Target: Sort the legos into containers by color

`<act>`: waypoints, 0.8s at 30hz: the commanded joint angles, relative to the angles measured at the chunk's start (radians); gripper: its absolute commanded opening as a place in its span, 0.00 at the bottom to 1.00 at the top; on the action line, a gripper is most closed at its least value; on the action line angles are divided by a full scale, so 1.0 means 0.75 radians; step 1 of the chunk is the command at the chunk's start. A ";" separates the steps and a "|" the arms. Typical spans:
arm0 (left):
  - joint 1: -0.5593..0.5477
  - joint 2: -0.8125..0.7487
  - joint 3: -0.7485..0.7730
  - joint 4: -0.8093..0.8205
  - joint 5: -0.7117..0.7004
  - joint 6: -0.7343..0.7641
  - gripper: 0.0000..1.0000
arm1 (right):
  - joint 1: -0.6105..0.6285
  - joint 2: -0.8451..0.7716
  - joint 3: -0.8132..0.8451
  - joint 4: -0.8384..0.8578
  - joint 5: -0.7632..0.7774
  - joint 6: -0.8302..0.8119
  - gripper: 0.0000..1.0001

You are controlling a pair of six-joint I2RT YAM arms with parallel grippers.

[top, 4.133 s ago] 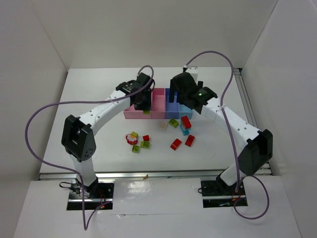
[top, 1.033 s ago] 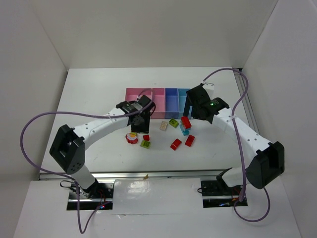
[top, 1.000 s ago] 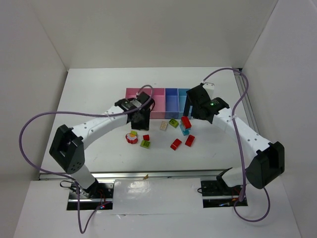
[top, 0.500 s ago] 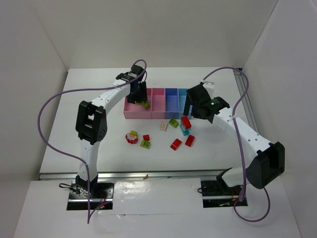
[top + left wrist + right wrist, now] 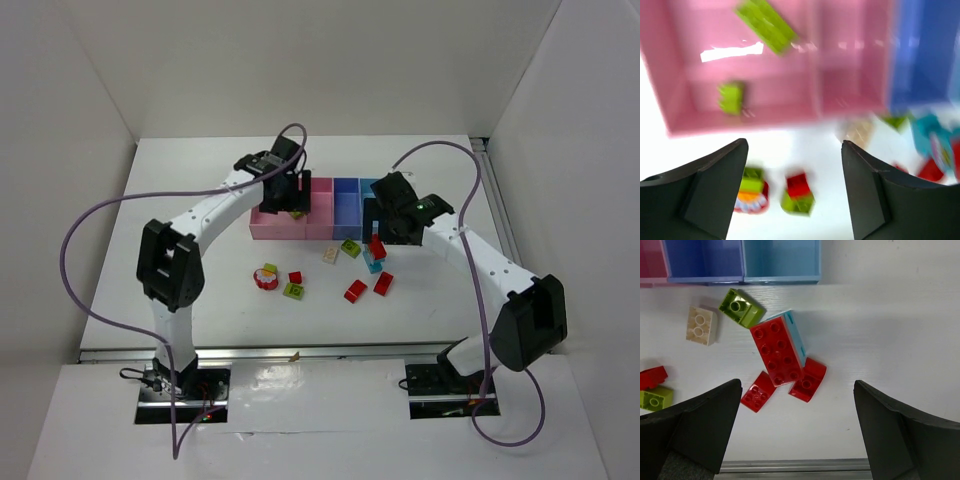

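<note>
My left gripper hangs open over the wide pink container, with nothing between its fingers. In the left wrist view two lime green legos lie in the wide pink bin, beside the narrow pink bin and the blue bin. My right gripper is open above a large red brick stacked on a cyan brick. Around them lie a curved red piece, a small red brick, a green brick and a cream brick.
On the table lie the round red-white piece, a small red brick and a green brick. The blue bin and cyan bin sit just beyond the loose bricks. A metal rail marks the table's front edge. White walls enclose the table.
My left gripper went from the table up to the wide pink bin, opened, and let go of a lime green brick, which now lies in that bin. The right arm shifted slightly.
</note>
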 commanded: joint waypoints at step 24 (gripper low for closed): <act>-0.140 -0.431 -0.442 0.047 0.001 -0.095 0.82 | -0.005 0.232 -0.059 0.298 -0.153 -0.124 0.62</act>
